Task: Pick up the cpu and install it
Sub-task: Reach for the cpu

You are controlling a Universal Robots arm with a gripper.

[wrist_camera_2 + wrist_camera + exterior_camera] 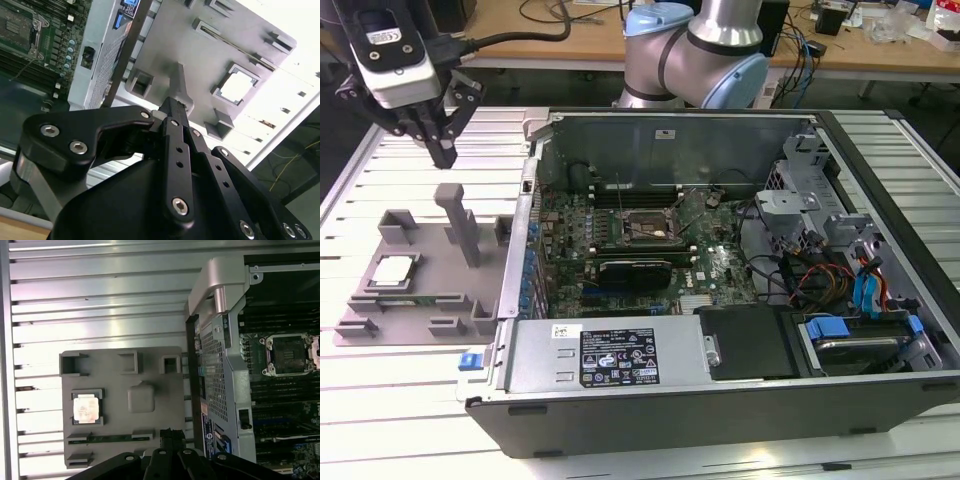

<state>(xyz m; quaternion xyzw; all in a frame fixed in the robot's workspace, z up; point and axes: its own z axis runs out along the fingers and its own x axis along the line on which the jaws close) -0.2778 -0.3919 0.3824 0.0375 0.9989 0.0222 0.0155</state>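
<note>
We see the gripper hovering over the grey fixture, jaws pressed together, holding nothing; the cpu seated in a fixture recess, well apart from the fingertips

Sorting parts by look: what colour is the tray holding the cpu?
Plain grey tray, under the silver-white cpu; clearest in the first wrist view.

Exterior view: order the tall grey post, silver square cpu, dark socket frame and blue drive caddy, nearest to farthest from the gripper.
From the gripper:
1. Tall grey post, on the grey fixture.
2. Silver-topped square cpu, seated in that fixture, exterior view's left.
3. Dark square socket frame, inside the case.
4. Blue drive caddy, exterior view's far right.
</note>
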